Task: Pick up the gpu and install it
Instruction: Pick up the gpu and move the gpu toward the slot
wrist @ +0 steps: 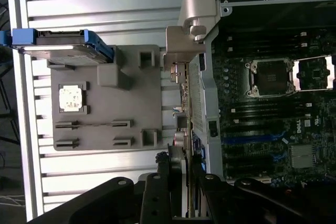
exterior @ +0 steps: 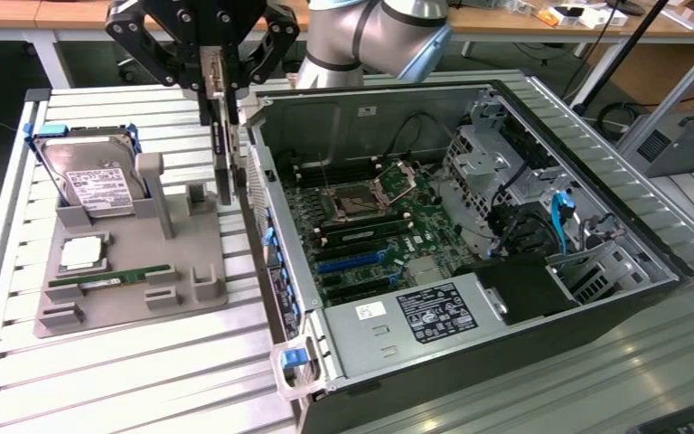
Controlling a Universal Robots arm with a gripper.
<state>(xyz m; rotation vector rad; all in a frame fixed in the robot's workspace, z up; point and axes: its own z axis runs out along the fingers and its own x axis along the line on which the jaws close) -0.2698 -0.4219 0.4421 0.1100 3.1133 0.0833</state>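
The gpu [exterior: 220, 154] hangs upright, a thin black card seen edge-on with a silvery bracket near its top. My gripper [exterior: 214, 86] is shut on its upper part. The card is between the grey fixture [exterior: 142, 271] and the open case's wall [exterior: 257, 172]. Its lower end is close to the fixture's far corner, and I cannot tell whether they touch. In the wrist view the gpu [wrist: 184, 103] runs as a narrow strip from my gripper [wrist: 181, 174] toward its metal bracket [wrist: 191, 30], just beside the case edge.
The fixture holds a hard drive [exterior: 88, 176] with blue rails, a square processor [exterior: 82, 253] and a green memory stick [exterior: 112, 276]. The open computer case shows the motherboard [exterior: 371, 226] and a power supply [exterior: 444, 307]. The slatted table [exterior: 118, 371] runs round the fixture.
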